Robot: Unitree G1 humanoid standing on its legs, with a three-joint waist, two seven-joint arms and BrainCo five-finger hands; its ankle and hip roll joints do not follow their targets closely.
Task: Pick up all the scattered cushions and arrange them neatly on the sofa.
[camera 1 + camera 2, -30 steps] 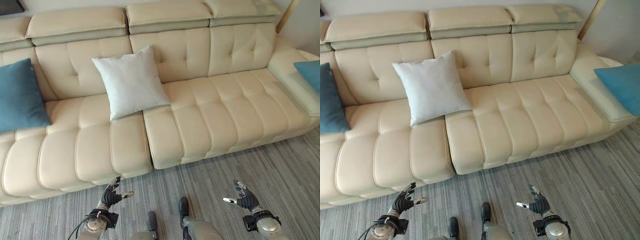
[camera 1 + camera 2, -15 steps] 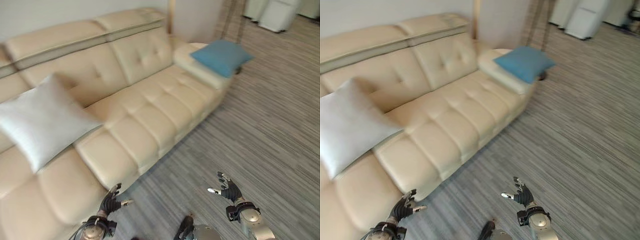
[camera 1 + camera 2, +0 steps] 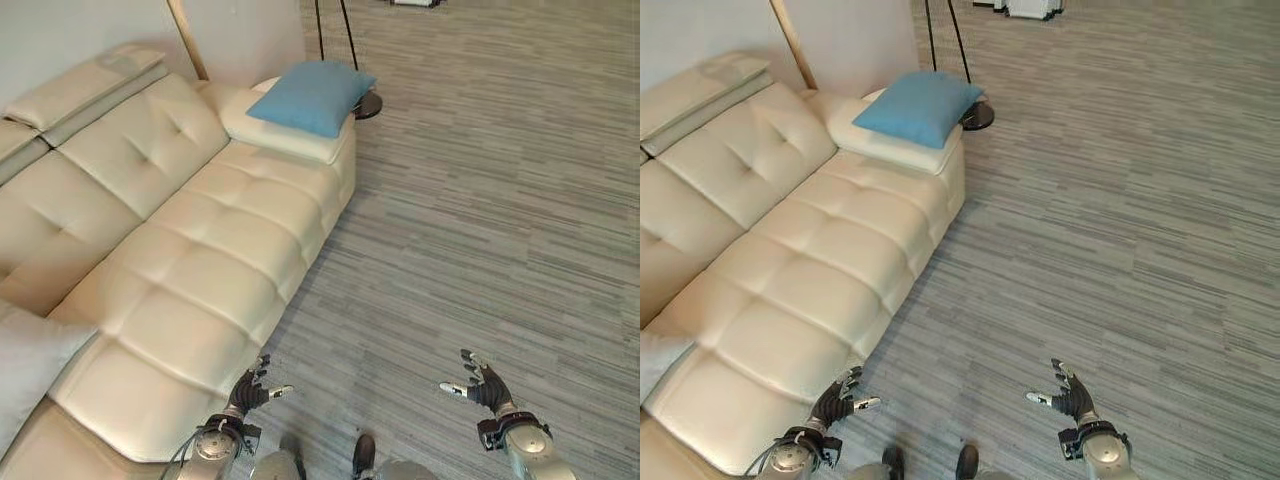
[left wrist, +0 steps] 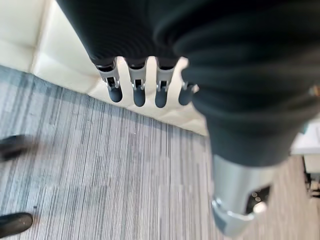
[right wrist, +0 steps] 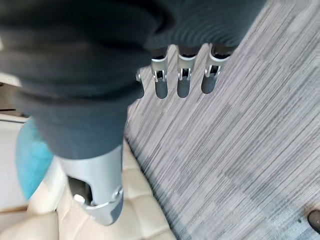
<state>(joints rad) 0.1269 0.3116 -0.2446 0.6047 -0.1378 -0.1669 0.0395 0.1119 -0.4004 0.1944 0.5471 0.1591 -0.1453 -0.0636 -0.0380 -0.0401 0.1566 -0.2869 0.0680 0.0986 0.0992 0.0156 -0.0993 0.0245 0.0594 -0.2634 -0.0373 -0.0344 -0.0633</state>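
A blue cushion (image 3: 311, 96) lies flat on the cream sofa's (image 3: 190, 260) far arm, also seen in the right wrist view as a blue cushion (image 5: 31, 157). The corner of a white cushion (image 3: 25, 365) rests on the seat at the left edge. My left hand (image 3: 249, 391) hovers open, low by the sofa's front edge, holding nothing. Over the bare floor to the right, my right hand (image 3: 484, 384) is open too, fingers relaxed. Both hands are far from the blue cushion.
Grey striped carpet (image 3: 480, 200) spreads wide to the right of the sofa. A floor lamp's dark round base (image 3: 366, 104) and thin poles stand just beyond the sofa arm. A wooden pole (image 3: 186, 38) leans at the wall behind the sofa.
The camera has swung to the right: the sofa has slid left, the white cushion is nearly out of frame, and the blue cushion on the arm has come closer to centre. Both hands stay open and low.
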